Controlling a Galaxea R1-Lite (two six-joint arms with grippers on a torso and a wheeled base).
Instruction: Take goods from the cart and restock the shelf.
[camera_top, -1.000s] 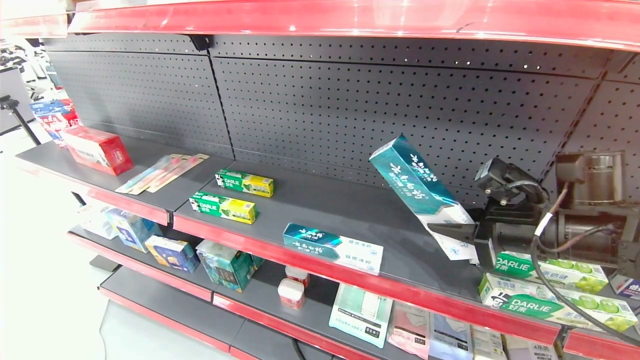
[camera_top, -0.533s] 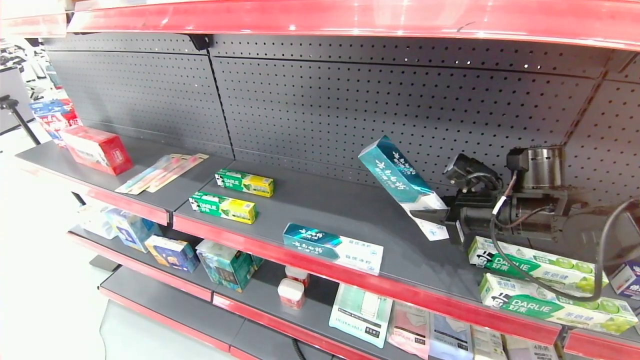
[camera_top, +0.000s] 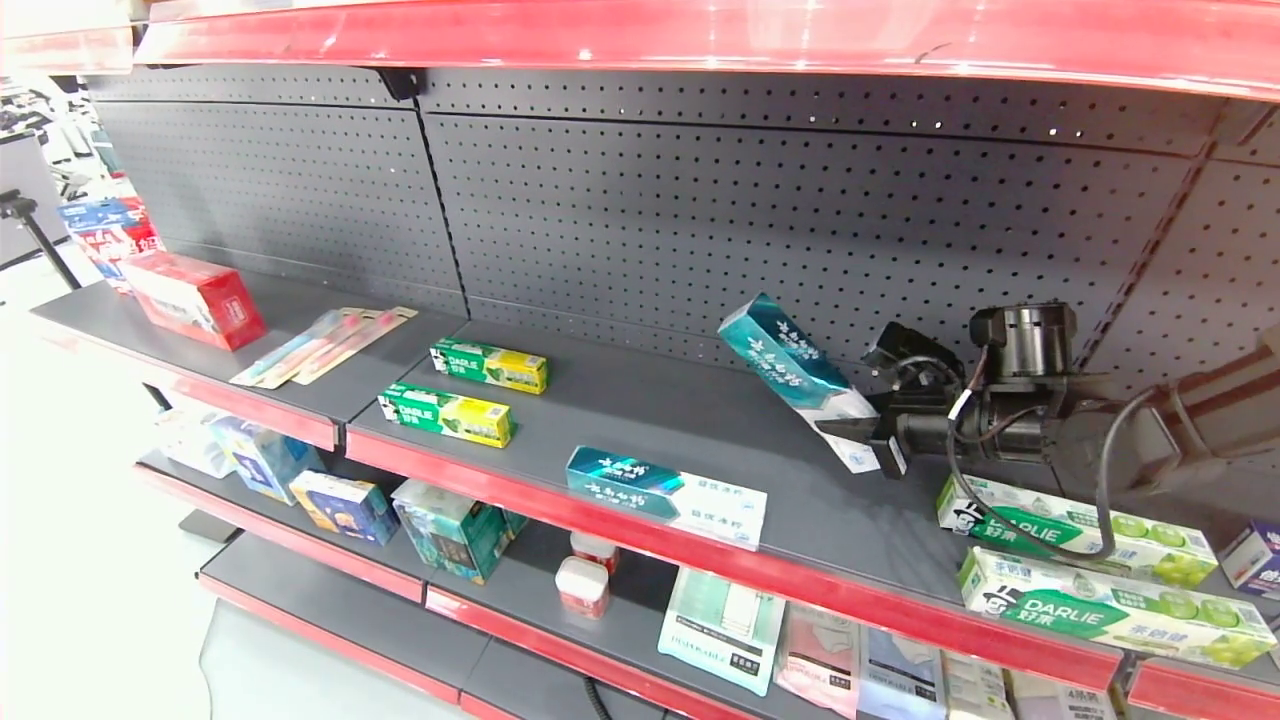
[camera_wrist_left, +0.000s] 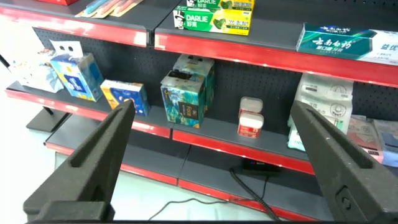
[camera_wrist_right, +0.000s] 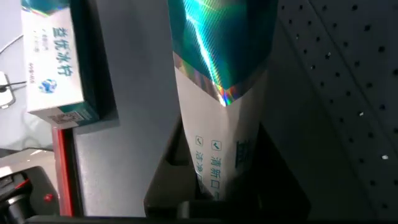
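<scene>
Glossy teal carton (camera_top: 790, 365) lowered toward matte shelf (camera_top: 650, 400), right fingers (camera_top: 855, 430) clamping it (left fingers (camera_wrist_left: 93, 162) spread)

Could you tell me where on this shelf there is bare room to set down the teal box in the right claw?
The shelf is bare between the two small green-yellow boxes and the held teal box, behind the flat teal-white box. It is crowded at the right end, where two long green boxes lie near the right claw.

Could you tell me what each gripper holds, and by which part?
The right gripper holds a teal-and-white toothpaste box by its white end; the left gripper holds nothing.
</scene>
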